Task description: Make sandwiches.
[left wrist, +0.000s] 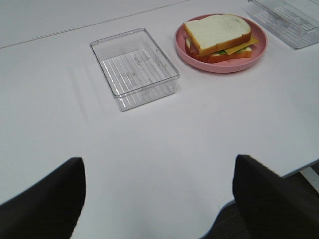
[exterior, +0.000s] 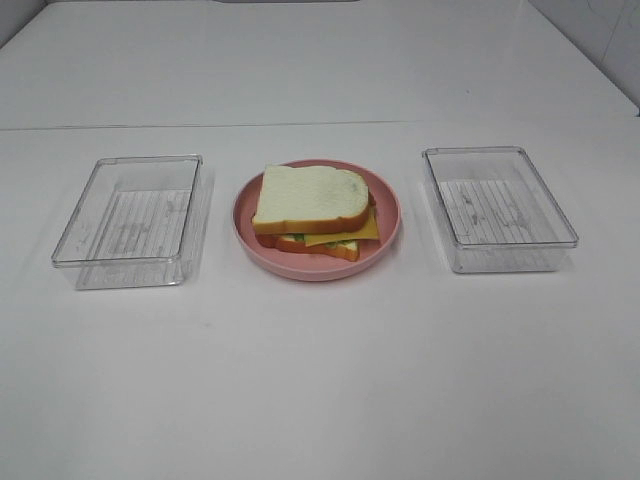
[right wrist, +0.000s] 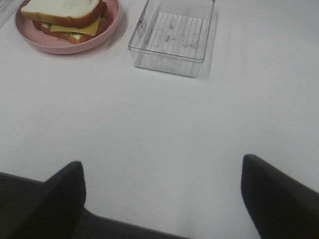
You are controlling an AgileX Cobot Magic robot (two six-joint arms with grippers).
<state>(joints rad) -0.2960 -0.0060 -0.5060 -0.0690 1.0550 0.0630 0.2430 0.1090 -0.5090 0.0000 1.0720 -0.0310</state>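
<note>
A stacked sandwich [exterior: 312, 211] lies on a pink round plate [exterior: 385, 200] in the middle of the white table: white bread with orange-brown crust on top, yellow cheese and green lettuce showing beneath, bread at the bottom. It also shows in the left wrist view [left wrist: 218, 36] and the right wrist view [right wrist: 64, 19]. No arm appears in the exterior high view. My left gripper [left wrist: 158, 199] is open and empty near the table's front edge, far from the plate. My right gripper [right wrist: 162, 199] is open and empty, likewise back at the front edge.
An empty clear plastic tray [exterior: 132, 219] stands left of the plate, also in the left wrist view [left wrist: 133, 67]. Another empty clear tray [exterior: 497, 208] stands right of the plate, also in the right wrist view [right wrist: 172, 36]. The table's front edge [left wrist: 259, 184] is close to both grippers.
</note>
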